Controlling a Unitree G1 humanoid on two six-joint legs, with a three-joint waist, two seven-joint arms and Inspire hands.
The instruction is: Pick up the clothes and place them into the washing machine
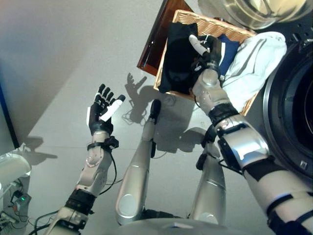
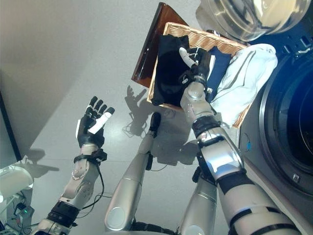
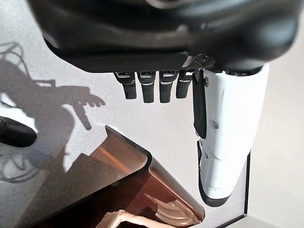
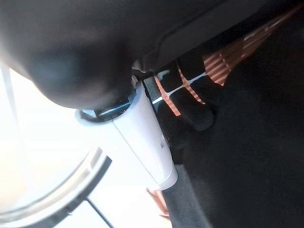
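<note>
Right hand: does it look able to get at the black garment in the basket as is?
Probably yes. The right hand is already over the wicker basket, right at the black garment, with nothing between them. The white garment lies off to the side.

The grey floor (image 1: pixel 73 58) carries a wicker basket (image 1: pixel 210 22) of clothes, a brown board (image 1: pixel 155 41) beside it, and the washing machine (image 1: pixel 293 112).

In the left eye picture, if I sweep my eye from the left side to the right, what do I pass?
Left hand, raised over the floor → black garment in the wicker basket → right hand reaching into the basket → white garment draped over the basket's edge → washing machine.
</note>
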